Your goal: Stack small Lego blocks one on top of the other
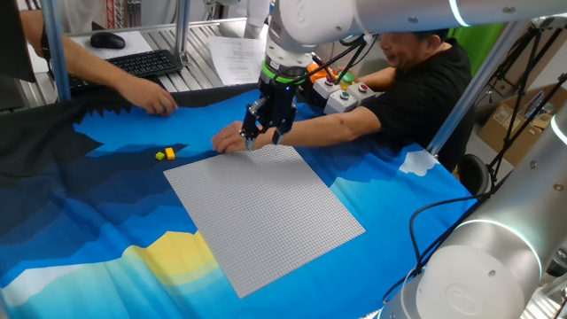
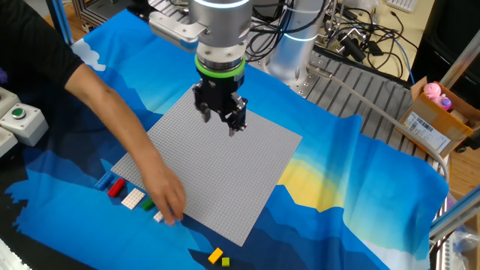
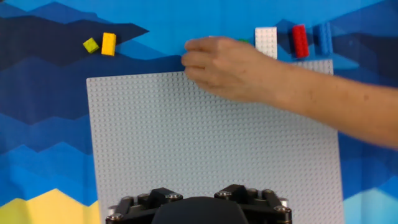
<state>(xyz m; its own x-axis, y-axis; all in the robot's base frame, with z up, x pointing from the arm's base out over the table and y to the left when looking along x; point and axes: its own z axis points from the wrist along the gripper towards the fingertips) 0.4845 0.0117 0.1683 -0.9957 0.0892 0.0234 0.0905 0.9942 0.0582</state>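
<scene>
Yellow block and smaller yellow-green block lie side by side on blue cloth over counter, past baseplate's far left corner. Person's hand reaches over far edge of grey baseplate, partly covering green block. Further right in row: white block, red block, blue block. Gripper hangs above baseplate, holding nothing; fingers spread wide.
</scene>
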